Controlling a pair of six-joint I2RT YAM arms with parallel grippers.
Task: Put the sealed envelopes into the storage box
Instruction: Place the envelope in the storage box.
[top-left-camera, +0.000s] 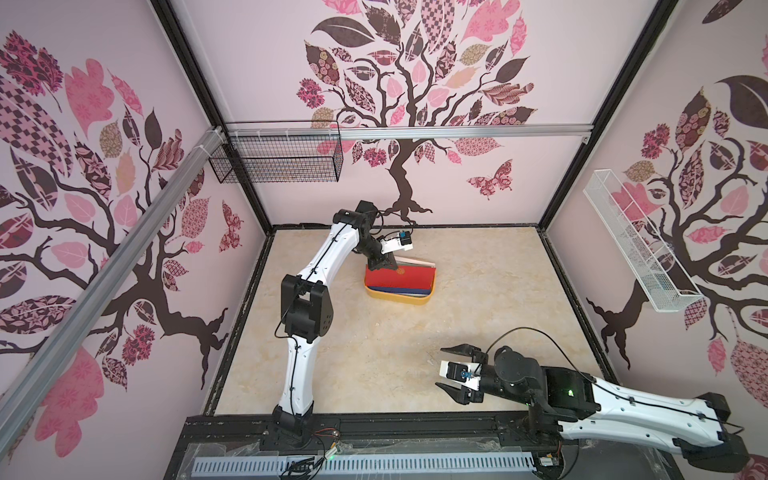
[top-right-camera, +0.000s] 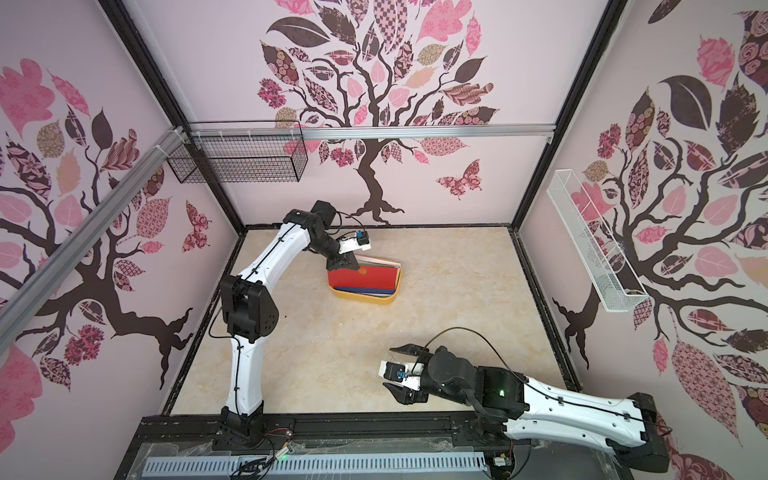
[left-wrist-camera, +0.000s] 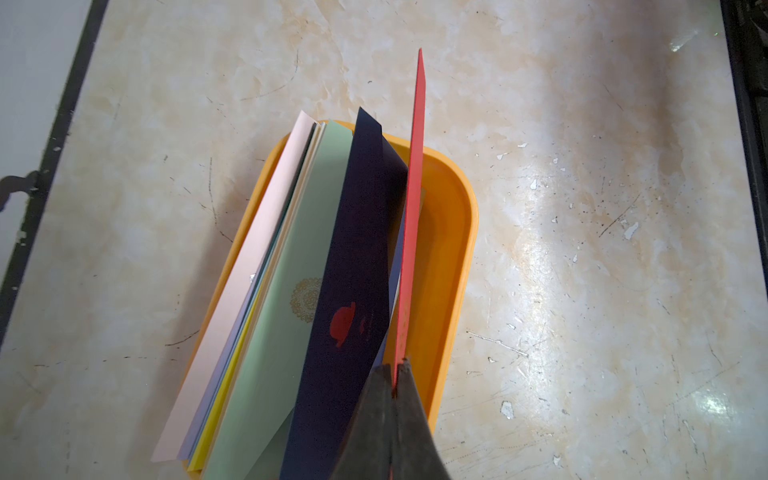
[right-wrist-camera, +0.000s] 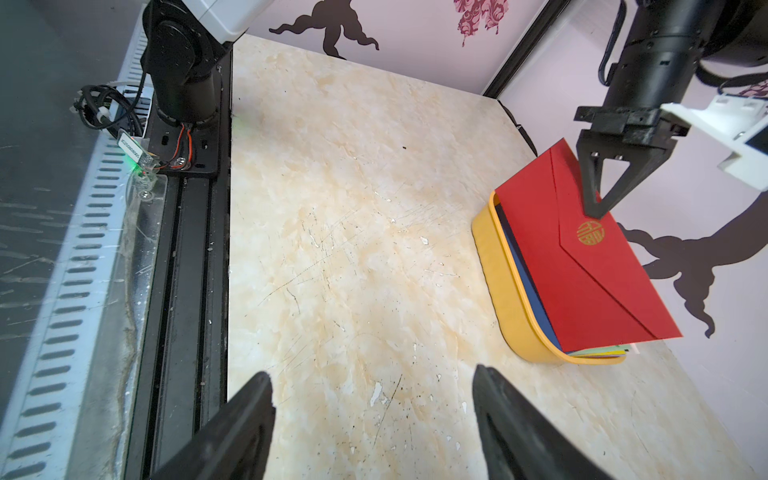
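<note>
Left hand (left-wrist-camera: 394, 370) pinching red envelope (left-wrist-camera: 415, 187), upright on edge, long axis along storage box (left-wrist-camera: 461, 232) near bench (top-left-camera: 457, 332) far edge, beside stacked envelopes (left-wrist-camera: 291, 270). Right hand (right-wrist-camera: 372, 372) spread, empty, near front edge, well apart.

a lab test cell; black frame posts (top-left-camera: 189, 62), decal wall panels (top-left-camera: 399, 104), robot arm (top-left-camera: 297, 365) bolted to a rail (top-left-camera: 415, 424)
</note>
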